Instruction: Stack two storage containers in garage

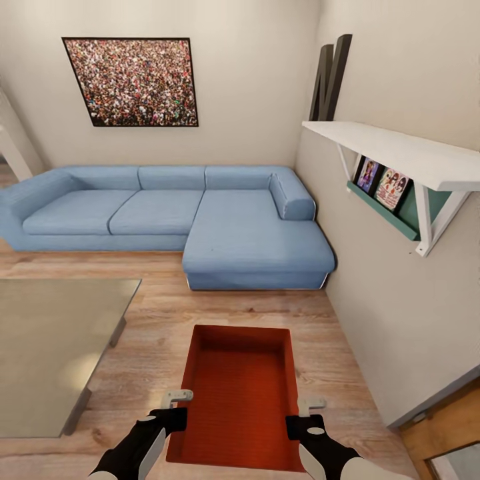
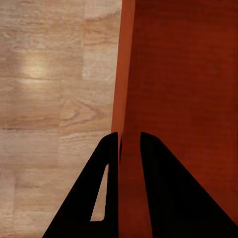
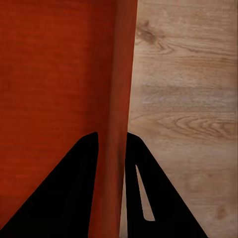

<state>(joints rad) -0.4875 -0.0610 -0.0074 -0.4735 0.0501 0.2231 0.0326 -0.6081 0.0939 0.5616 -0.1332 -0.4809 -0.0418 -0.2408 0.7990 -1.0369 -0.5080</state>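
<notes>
1. One orange-red bin [image 1: 241,393] is in sight, low in the centre of the head view, open side up, with plank floor [image 1: 153,333] visible around it.
2. Two grippers hold it. The left gripper [image 1: 175,408] is at the bin's left wall, the right gripper [image 1: 305,415] at its right wall, both near the bottom edge of the frame.
3. In the left wrist view the left gripper [image 2: 130,144] has one finger on each side of the bin [image 2: 178,74] wall, closed against it, wood floor [image 2: 54,89] on the outer side.
4. In the right wrist view the right gripper [image 3: 112,144] likewise straddles and clamps the bin [image 3: 54,74] wall, with floor [image 3: 183,99] beyond.
5. One blue corner sofa [image 1: 200,213] runs across the middle of the head view, its chaise pointing toward the bin.
6. One glass table [image 1: 53,347] fills the lower left.
7. One framed picture [image 1: 132,81] hangs at upper left.
8. One white shelf [image 1: 400,157] juts from the right wall, with two covers [image 1: 381,182] on a teal rack below it.
9. One large dark letter N stands against the wall on top of the shelf.
</notes>
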